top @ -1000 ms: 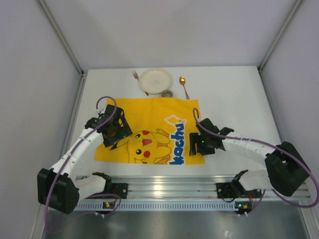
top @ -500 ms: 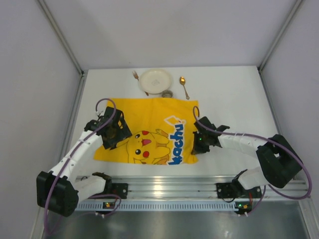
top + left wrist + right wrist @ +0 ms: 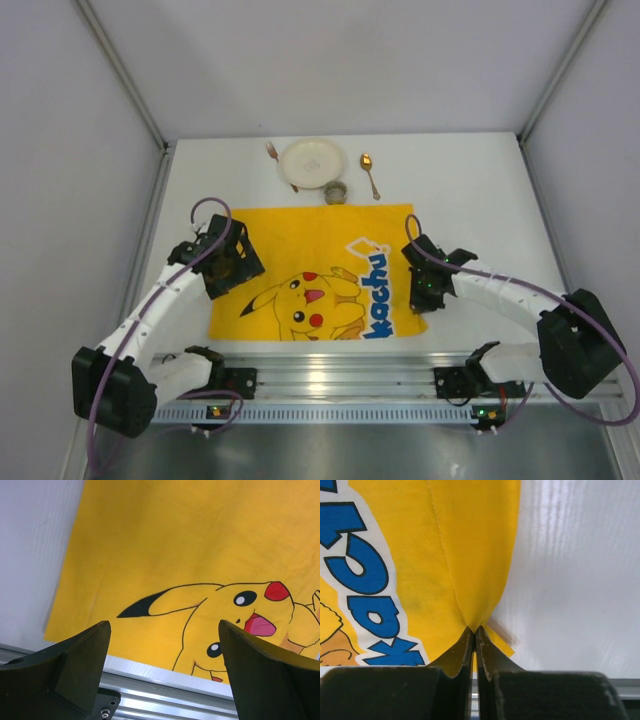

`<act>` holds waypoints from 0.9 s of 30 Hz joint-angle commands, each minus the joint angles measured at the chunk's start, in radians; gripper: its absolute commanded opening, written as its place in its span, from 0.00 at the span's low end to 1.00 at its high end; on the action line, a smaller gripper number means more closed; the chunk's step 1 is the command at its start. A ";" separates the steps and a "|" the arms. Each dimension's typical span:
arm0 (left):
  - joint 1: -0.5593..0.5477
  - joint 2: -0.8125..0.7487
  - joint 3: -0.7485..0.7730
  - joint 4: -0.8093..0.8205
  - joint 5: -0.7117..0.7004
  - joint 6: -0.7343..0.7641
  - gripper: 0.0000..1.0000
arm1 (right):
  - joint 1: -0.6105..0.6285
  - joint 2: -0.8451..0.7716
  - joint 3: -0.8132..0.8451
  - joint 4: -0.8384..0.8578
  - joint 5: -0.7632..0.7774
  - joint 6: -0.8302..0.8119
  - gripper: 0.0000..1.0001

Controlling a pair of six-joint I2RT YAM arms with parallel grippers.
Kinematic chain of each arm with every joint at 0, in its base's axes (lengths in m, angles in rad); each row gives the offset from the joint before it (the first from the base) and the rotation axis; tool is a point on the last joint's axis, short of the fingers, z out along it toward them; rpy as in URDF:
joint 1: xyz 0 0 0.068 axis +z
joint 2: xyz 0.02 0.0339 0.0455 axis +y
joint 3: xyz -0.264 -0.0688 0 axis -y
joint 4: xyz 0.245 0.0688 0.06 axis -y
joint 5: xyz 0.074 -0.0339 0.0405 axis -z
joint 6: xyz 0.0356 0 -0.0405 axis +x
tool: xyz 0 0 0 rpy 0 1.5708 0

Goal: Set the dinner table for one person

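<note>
A yellow cartoon-printed cloth placemat lies flat on the white dinner table, near its front rail. My right gripper is at the mat's right edge, low to the table. In the right wrist view its jaws are shut on a pinched fold of the yellow cloth. My left gripper hovers over the mat's left part. Its fingers stand wide open with nothing between them, and the placemat and front rail show below.
At the far edge of the table sit a white plate, a fork to its left, a spoon to its right, and a small grey cup just beyond the mat. An aluminium rail runs along the front.
My right gripper closed on the placemat's right edge, then moved right, dragging the mat a little to the right. The left gripper stayed open in place.
</note>
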 commanded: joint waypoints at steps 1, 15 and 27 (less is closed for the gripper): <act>0.005 -0.007 0.015 0.035 0.005 -0.004 0.94 | -0.032 -0.060 0.003 -0.081 0.077 0.003 0.00; 0.005 0.028 0.036 0.044 0.005 0.008 0.94 | -0.043 0.027 0.112 -0.117 -0.016 -0.060 0.76; 0.005 0.068 0.072 0.070 0.008 0.044 0.95 | -0.043 0.180 0.548 0.000 -0.141 -0.237 0.88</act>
